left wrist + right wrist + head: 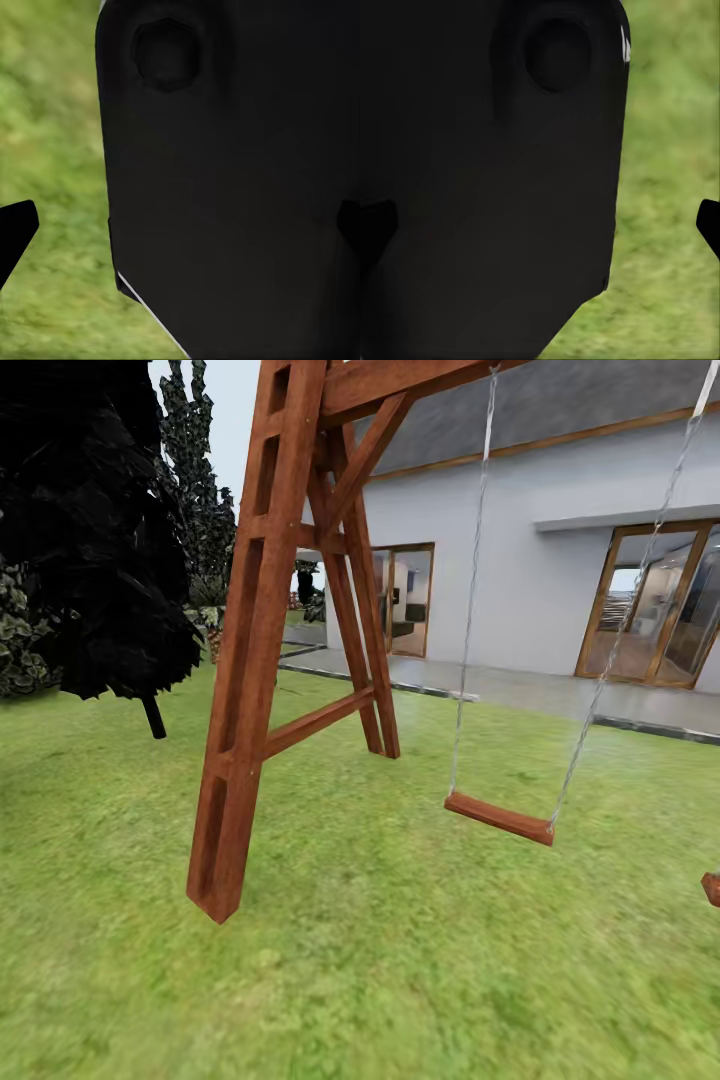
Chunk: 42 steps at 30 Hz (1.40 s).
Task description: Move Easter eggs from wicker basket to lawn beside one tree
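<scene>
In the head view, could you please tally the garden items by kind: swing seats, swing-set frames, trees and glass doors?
Swing seats: 2, one whole, one cut off at the picture's edge
Swing-set frames: 1
Trees: 2, one near-black, one mottled green
Glass doors: 2
Total: 7
</scene>
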Motion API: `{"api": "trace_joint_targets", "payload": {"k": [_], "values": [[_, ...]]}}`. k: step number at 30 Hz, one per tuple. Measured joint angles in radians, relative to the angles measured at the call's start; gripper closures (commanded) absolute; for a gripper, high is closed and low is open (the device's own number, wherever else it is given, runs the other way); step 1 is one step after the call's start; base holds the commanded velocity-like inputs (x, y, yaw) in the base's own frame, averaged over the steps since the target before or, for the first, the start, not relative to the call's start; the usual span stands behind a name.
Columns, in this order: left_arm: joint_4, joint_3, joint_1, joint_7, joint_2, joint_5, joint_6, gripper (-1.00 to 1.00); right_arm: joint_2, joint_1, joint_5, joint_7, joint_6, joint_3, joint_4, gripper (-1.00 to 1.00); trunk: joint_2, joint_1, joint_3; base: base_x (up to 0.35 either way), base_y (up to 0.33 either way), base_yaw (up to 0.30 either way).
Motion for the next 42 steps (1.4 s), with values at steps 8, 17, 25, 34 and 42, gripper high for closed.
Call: {"api": "trace_joint_targets", "payload": {"k": [8,17,25,34,42], "values": [[0.008,0.008,0.018,-0.006,0.042,0.008,0.004,-1.0,-0.045,0.008,0.001,-0.008,0.001,0.005,0.021,-1.0,0.0,0.0,0.0,0.004,0.0,0.0],[0.007,0.009,0.019,-0.007,0.043,0.01,-0.001,-1.0,-0.054,0.007,-0.012,-0.014,-0.003,-0.003,0.022,-1.0,0.0,0.0,0.0,0.159,0.0,0.228],[0.007,0.01,0.019,-0.009,0.043,0.009,0.001,-1.0,-0.054,0.007,-0.013,-0.015,-0.003,-0.004,0.022,-1.0,0.0,0.0,0.0,0.0,0.089,0.297],[0.008,0.008,0.018,-0.103,0.046,0.01,0.003,-1.0,-0.056,0.008,0.001,-0.014,-0.003,0.003,0.021,-1.0,0.0,0.0,0.0,0.0,0.316,0.026],[0.007,0.008,0.019,-0.102,0.046,0.01,0.004,-1.0,-0.055,0.007,-0.002,-0.014,-0.003,0.003,0.022,-1.0,0.0,0.0,0.0,0.0,0.314,0.13]]}}
